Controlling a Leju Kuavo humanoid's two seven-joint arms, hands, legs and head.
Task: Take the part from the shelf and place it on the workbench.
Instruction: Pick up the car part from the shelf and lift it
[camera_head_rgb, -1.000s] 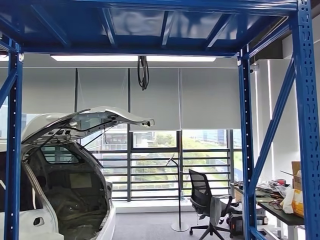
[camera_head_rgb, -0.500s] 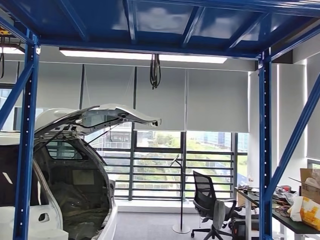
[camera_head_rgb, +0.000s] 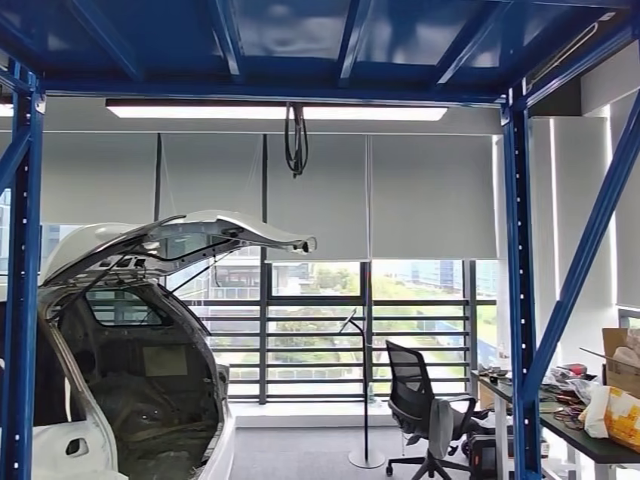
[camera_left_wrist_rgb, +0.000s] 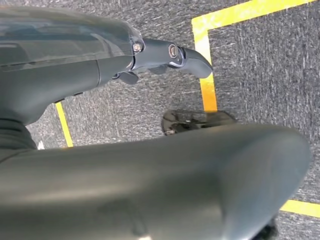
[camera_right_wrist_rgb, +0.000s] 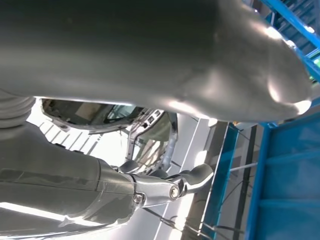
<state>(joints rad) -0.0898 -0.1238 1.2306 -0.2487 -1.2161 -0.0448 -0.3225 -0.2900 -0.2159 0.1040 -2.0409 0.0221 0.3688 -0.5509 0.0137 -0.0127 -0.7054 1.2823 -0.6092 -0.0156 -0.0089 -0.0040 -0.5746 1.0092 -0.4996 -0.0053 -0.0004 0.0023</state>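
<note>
The blue steel shelf frame (camera_head_rgb: 521, 300) stands close around me, its posts at both edges of the head view and its top deck overhead. My left hand (camera_left_wrist_rgb: 113, 65) hangs over grey carpet, one dark finger stretched out straight and the thick thumb apart from it, holding nothing. My right hand (camera_right_wrist_rgb: 113, 185) also holds nothing, with a finger extended away from the thumb. Beyond it I see the blue shelf (camera_right_wrist_rgb: 286, 165) and the white car body (camera_right_wrist_rgb: 151, 130).
A white car (camera_head_rgb: 136, 350) with its tailgate raised fills the left. A black office chair (camera_head_rgb: 419, 405) and a floor lamp (camera_head_rgb: 366, 400) stand mid-room. A cluttered desk (camera_head_rgb: 581, 440) with a cardboard box (camera_head_rgb: 623, 360) is right. Yellow floor tape (camera_left_wrist_rgb: 207, 85) marks the carpet.
The whole head picture has shifted and the shelf posts stand wider apart, so the camera has moved nearer to the frame while swaying sideways.
</note>
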